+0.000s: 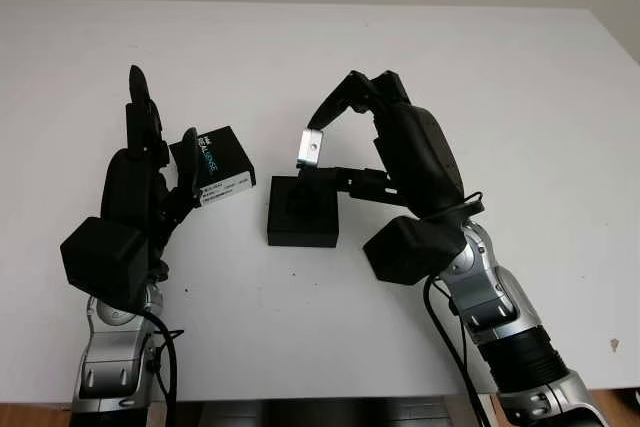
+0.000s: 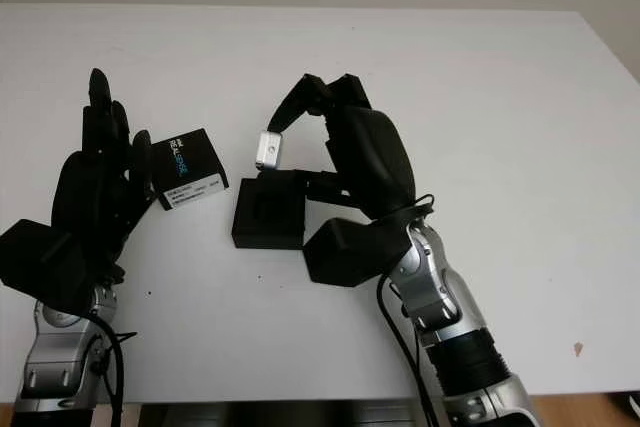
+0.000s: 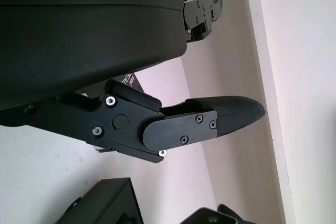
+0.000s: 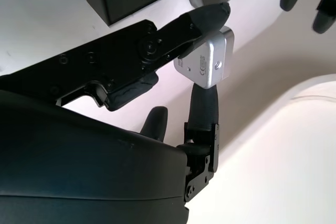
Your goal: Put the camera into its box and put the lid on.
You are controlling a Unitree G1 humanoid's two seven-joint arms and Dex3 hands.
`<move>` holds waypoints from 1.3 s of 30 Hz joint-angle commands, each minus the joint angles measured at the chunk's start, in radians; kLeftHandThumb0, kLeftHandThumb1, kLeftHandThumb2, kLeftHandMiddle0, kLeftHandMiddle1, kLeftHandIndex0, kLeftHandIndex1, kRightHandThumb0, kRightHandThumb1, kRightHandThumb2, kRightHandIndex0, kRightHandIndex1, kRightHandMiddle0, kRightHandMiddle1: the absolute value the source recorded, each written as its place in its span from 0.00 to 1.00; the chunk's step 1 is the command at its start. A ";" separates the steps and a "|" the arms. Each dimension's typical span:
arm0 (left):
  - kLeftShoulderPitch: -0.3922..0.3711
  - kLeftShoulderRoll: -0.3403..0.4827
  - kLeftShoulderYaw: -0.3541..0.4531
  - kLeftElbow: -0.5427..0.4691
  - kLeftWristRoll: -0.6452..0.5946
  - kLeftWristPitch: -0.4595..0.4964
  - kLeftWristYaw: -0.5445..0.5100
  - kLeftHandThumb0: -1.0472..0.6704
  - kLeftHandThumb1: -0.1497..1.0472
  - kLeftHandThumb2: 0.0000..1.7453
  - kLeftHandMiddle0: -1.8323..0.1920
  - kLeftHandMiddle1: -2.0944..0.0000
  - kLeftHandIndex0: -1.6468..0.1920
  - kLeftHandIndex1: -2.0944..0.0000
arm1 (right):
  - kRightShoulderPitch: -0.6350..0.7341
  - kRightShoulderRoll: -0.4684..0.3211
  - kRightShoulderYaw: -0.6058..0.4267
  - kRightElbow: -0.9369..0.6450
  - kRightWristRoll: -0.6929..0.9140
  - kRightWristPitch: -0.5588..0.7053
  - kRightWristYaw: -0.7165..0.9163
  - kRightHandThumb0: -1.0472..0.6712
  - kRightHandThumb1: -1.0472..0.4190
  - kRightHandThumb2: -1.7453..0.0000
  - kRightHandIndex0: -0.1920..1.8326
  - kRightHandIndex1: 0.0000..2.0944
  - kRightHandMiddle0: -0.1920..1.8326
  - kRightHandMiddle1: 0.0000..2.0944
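My right hand (image 1: 330, 137) is shut on a small silver camera (image 1: 311, 147), pinched between its fingertips (image 4: 212, 13) and held in the air just above the far edge of the open black box (image 1: 303, 211). The box stands on the white table, its dark moulded inside facing up. The black lid (image 1: 218, 165), with a white label and printed side, lies tilted to the left of the box. My left hand (image 1: 150, 162) is open and stands just left of the lid, fingers pointing away from me, held well above the table.
The white table (image 1: 500, 77) stretches wide behind and to the right of both hands. Its front edge runs near the bottom of the head views, and a small dark speck (image 1: 613, 345) lies near the right front corner.
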 commanded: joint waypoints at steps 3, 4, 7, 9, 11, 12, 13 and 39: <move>0.010 -0.003 -0.004 -0.013 0.010 -0.009 0.008 0.18 1.00 0.34 1.00 1.00 1.00 1.00 | -0.032 0.026 -0.046 0.103 0.152 0.004 0.109 0.36 0.03 0.97 0.05 0.60 0.25 0.83; 0.011 -0.003 -0.004 -0.013 0.010 -0.010 0.008 0.19 1.00 0.34 1.00 1.00 1.00 1.00 | -0.037 0.033 -0.054 0.127 0.184 0.015 0.136 0.35 0.03 0.97 0.05 0.59 0.26 0.83; 0.013 -0.003 -0.003 -0.013 0.009 -0.009 0.007 0.19 1.00 0.34 1.00 1.00 1.00 1.00 | -0.045 0.051 -0.073 0.174 0.254 0.052 0.198 0.32 0.03 0.97 0.07 0.53 0.27 0.83; 0.014 -0.004 -0.001 -0.015 0.007 -0.006 0.007 0.19 1.00 0.34 1.00 1.00 1.00 1.00 | -0.046 0.062 -0.083 0.195 0.292 0.076 0.235 0.32 0.03 0.97 0.09 0.45 0.28 0.81; 0.014 -0.001 -0.002 -0.013 0.010 -0.010 0.006 0.19 1.00 0.34 1.00 1.00 1.00 1.00 | -0.045 0.073 -0.095 0.206 0.331 0.109 0.271 0.32 0.03 0.97 0.12 0.37 0.29 0.80; 0.014 0.000 -0.001 -0.013 0.009 -0.010 0.005 0.19 1.00 0.34 1.00 1.00 1.00 1.00 | -0.045 0.078 -0.101 0.209 0.351 0.129 0.289 0.33 0.04 0.97 0.12 0.35 0.29 0.79; 0.014 0.000 -0.001 -0.013 0.009 -0.009 0.004 0.19 1.00 0.34 1.00 1.00 1.00 1.00 | -0.045 0.081 -0.105 0.213 0.366 0.141 0.304 0.33 0.04 0.97 0.13 0.32 0.29 0.79; 0.000 -0.012 -0.010 0.015 0.009 -0.025 0.007 0.20 1.00 0.35 1.00 1.00 1.00 1.00 | -0.068 0.226 -0.119 0.280 0.502 0.172 0.459 0.33 0.01 0.97 0.10 0.30 0.26 0.81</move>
